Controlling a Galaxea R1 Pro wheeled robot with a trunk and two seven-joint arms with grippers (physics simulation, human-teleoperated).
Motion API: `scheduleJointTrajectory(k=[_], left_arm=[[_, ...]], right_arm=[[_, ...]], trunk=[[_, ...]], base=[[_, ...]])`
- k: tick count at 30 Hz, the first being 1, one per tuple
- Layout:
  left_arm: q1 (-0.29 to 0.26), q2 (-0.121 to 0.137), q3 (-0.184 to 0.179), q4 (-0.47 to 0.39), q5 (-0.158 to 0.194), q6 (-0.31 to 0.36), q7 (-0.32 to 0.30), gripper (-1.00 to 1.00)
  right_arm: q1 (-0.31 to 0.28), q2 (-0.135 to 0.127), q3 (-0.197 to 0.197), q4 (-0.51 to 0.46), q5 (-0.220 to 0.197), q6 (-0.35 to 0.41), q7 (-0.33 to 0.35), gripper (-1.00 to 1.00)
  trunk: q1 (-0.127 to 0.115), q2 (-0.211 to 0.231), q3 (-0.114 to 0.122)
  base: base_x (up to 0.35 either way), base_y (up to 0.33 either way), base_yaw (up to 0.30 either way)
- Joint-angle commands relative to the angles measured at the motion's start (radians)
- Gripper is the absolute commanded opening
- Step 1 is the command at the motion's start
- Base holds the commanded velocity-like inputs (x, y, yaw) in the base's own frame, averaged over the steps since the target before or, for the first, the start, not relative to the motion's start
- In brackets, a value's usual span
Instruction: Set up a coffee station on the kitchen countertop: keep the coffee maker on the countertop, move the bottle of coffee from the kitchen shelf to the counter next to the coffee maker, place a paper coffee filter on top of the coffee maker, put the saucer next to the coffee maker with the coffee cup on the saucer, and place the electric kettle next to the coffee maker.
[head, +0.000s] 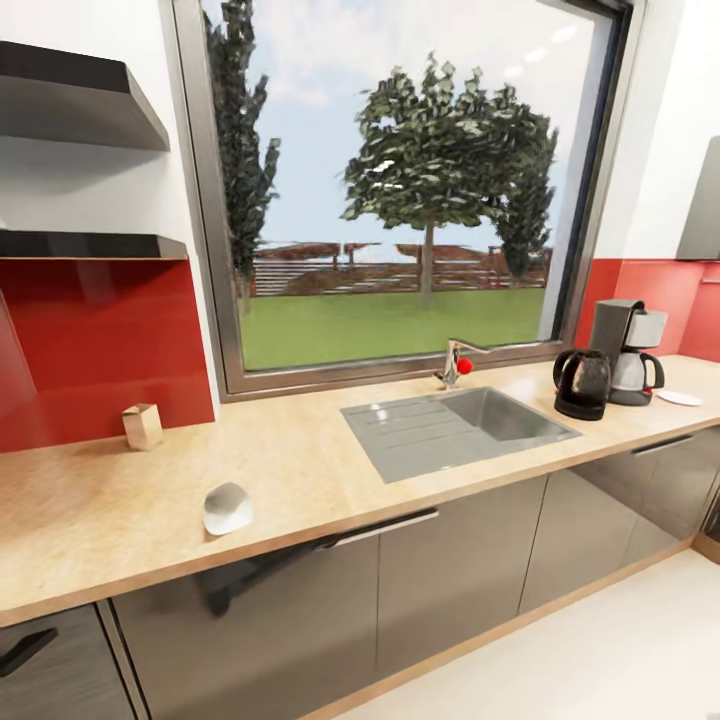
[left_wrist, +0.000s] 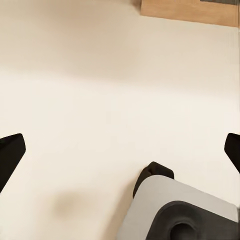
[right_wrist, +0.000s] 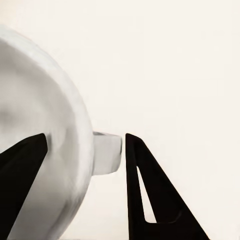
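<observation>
The coffee maker stands at the far right of the kitchen countertop. The electric kettle is just left of it, and the saucer lies on its right. A white paper coffee filter lies near the counter's front edge on the left. The thin black kitchen shelf hangs at upper left. The bottle of coffee is out of view. My right gripper is shut on the white coffee cup, whose handle sits by one finger. My left gripper is open over pale floor.
A steel sink with a tap is set in the counter below the window. A small tan box stands by the red backsplash. A thicker black shelf hangs above the thin one. Grey cabinet fronts run under the counter.
</observation>
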Motion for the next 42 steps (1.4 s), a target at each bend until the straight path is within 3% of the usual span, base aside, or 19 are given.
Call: scheduleJointTrajectory(k=[1,3,4,5,10,13,16,18,22,26,30,33,42], left_arm=[[-0.001,0.000,-0.008,-0.001,0.010,-0.003,-0.004,1.00],[-0.001,-0.016,-0.009,-0.009,0.006,-0.003,0.018,1.00],[-0.001,-0.033,-0.010,-0.012,0.001,-0.002,0.051,1.00],[-0.001,-0.054,-0.011,-0.018,-0.009,0.008,0.112,1.00],[-0.001,-0.073,-0.011,-0.059,-0.041,0.111,0.163,1.00],[-0.001,-0.087,-0.009,-0.096,-0.044,0.147,0.173,1.00],[-0.001,-0.101,-0.004,-0.101,-0.042,0.146,0.175,1.00],[-0.001,-0.106,0.002,-0.100,-0.039,0.111,0.176,1.00],[-0.001,-0.107,0.005,-0.096,-0.036,0.037,0.176,1.00],[-0.001,-0.108,0.007,-0.095,-0.035,0.007,0.175,1.00],[-0.001,-0.108,0.007,-0.094,-0.035,-0.003,0.175,1.00],[-0.001,-0.108,0.008,-0.094,-0.035,-0.006,0.175,1.00],[-0.001,-0.141,0.002,-0.093,-0.038,-0.020,0.175,1.00]], right_arm=[[0.013,0.005,0.001,0.001,0.000,-0.016,0.011,-1.00],[0.074,0.035,0.000,0.001,-0.003,-0.085,0.037,-1.00],[0.109,0.054,-0.001,0.001,-0.007,-0.123,0.060,-1.00],[0.168,0.089,-0.001,0.001,-0.019,-0.187,0.087,-1.00],[0.238,0.151,-0.001,0.000,-0.040,-0.315,0.111,-1.00],[0.249,0.159,-0.004,-0.002,-0.043,-0.352,0.114,-1.00],[0.250,0.151,-0.004,-0.001,-0.045,-0.380,0.114,-1.00],[0.254,0.136,-0.005,0.000,-0.049,-0.441,0.109,-1.00],[0.270,0.138,-0.005,0.001,-0.066,-0.487,0.098,-1.00],[0.278,0.157,-0.006,0.001,-0.074,-0.515,0.067,-1.00],[0.280,0.188,-0.006,0.000,-0.076,-0.541,-0.017,-1.00],[0.281,0.193,-0.006,0.001,-0.076,-0.565,-0.048,-1.00],[0.285,0.214,-0.006,0.001,-0.080,-0.577,-0.065,-1.00]], trunk=[[-0.004,0.006,0.002],[-0.012,0.020,0.008],[-0.015,0.027,0.012],[-0.019,0.034,0.015],[-0.038,0.069,0.030],[-0.050,0.090,0.040],[-0.061,0.111,0.049],[-0.069,0.125,0.055],[-0.084,0.153,0.068],[-0.100,0.181,0.080],[-0.115,0.209,0.093],[-0.127,0.230,0.102],[-0.161,0.293,0.131]], base=[[0.000,0.000,0.000],[0.000,0.000,0.000],[0.000,0.000,0.000],[0.000,0.000,0.000],[0.000,0.000,0.000],[0.000,0.000,0.000],[0.000,0.000,0.000],[0.000,0.000,0.000],[0.000,0.000,0.000],[0.000,0.000,0.000],[0.000,0.000,0.000],[0.000,0.000,0.000],[0.000,0.000,0.000]])
